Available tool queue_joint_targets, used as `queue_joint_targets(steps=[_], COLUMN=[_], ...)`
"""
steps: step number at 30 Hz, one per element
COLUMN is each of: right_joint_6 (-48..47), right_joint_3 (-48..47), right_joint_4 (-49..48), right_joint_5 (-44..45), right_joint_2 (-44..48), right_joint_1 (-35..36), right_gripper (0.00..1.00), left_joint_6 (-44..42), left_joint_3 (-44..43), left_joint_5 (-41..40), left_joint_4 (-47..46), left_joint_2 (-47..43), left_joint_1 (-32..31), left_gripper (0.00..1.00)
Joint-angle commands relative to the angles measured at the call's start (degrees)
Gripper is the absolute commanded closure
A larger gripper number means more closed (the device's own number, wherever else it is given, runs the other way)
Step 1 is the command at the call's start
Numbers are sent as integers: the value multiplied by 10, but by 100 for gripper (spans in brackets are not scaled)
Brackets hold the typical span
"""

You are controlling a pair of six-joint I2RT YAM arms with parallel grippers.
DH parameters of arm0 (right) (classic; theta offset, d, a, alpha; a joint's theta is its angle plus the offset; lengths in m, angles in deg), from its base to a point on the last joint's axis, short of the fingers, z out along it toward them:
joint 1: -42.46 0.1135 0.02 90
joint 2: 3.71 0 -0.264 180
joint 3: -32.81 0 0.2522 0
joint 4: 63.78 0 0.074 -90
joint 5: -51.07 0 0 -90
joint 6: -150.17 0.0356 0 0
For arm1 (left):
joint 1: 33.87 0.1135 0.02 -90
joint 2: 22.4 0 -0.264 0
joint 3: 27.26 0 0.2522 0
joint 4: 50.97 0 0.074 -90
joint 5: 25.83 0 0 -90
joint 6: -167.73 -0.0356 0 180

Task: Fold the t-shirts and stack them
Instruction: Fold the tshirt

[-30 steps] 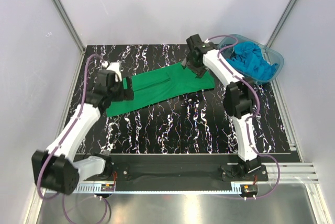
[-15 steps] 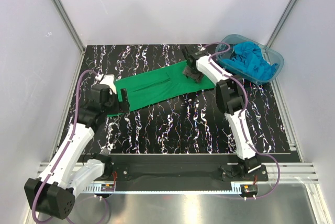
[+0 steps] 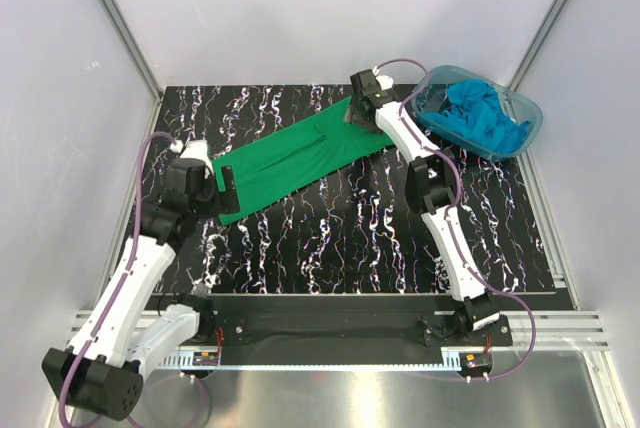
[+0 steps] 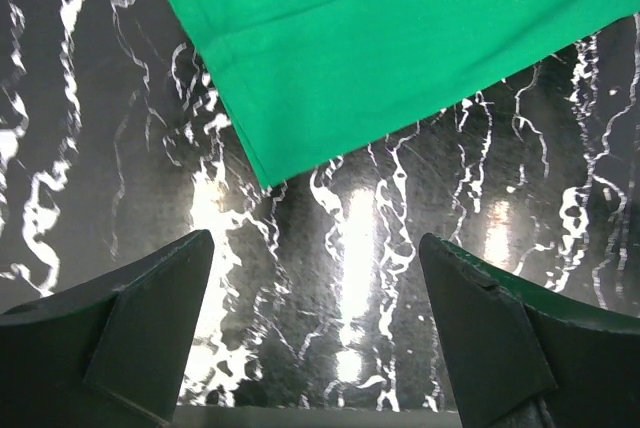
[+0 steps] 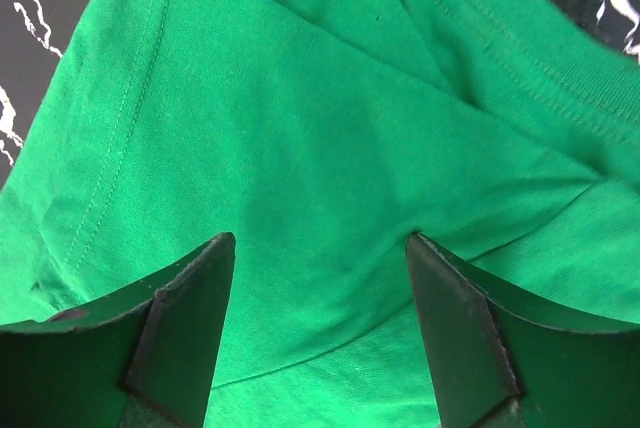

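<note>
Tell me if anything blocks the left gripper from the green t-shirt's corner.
Nothing visible does. In the left wrist view, only bare marbled table lies between the open left gripper and the green t-shirt, whose nearest corner points toward the gap between the fingers.

The left arm (image 3: 125, 288) and right arm (image 3: 455, 248) wore white shells with black joints and black bases; a thin purple cable (image 3: 140, 173) ran along each, and the fingers (image 4: 120, 338) were dark, matte wedges
</note>
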Motion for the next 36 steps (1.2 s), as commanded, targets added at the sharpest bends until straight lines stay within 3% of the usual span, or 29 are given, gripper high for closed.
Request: queue_joint_targets(steps=[1, 10, 13, 18, 22, 24, 27, 36], right_joint_6=[-46, -84, -103, -110, -120, -129, -142, -138], right_joint_3=[-14, 97, 182, 434, 567, 599, 618, 654], right_joint_4=[7, 181, 202, 142, 83, 85, 99, 76], right_joint_5=[-34, -141, -204, -330, -342, -343, -348, -360], right_joint_2=[54, 249, 326, 511, 618, 648, 674, 714], right_joint_1=[-5, 16, 23, 28, 28, 27, 27, 28], right_gripper=[22, 11, 9, 8, 8, 7, 7, 7], left_joint_6=[-94, -175, -191, -245, -290, -295, -318, -296], left_joint_3=[-31, -130, -159, -223, -275, -320, -367, -355], left_joint_5=[20, -6, 0, 29, 97, 146, 144, 175], left_joint_4=[-47, -62, -79, -80, -72, -54, -23, -22], left_joint_2=[43, 321, 387, 462, 506, 543, 594, 638], left_joint_1=[-2, -2, 2, 10, 47, 66, 78, 87], left_gripper=[9, 4, 4, 4, 3, 3, 4, 5])
